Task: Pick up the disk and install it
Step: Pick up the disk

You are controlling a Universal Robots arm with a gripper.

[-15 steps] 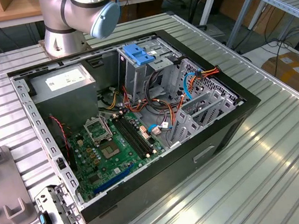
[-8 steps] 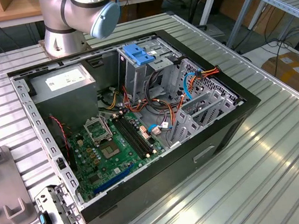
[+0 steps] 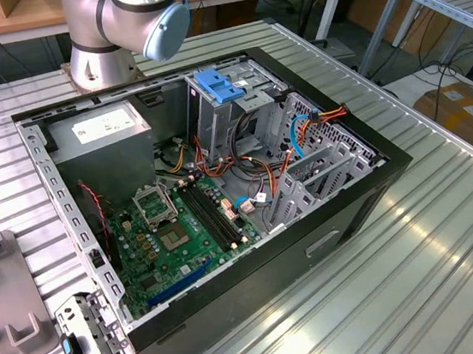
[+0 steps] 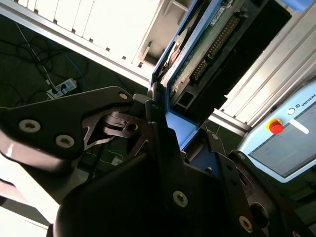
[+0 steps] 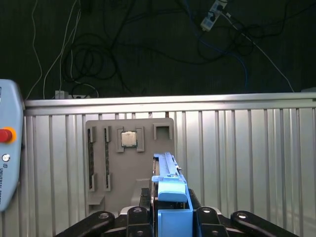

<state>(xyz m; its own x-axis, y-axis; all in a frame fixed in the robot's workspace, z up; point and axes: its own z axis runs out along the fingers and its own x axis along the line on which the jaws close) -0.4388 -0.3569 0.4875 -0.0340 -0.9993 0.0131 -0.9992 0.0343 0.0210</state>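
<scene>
Disk (image 5: 167, 170) stands on edge, pinched by its blue rails between your gripper's (image 5: 171, 217) fingers in both wrist views, in the air over the ribbed table (image 5: 247, 163). You have free room either side. The computer case (image 3: 344, 207) lies open-topped.

I've got the flat dark hard drive with bright blue plastic rails (image 5: 167, 170) edge-on, one blue end pinched in my claw (image 5: 170, 217), green circuit-board side (image 4: 210, 47) bare.

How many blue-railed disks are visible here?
1: the disk stands edge-on, clamped in the gripper, in the first wrist view. Others could be hidden inside the grey cage in the exterior view.
</scene>
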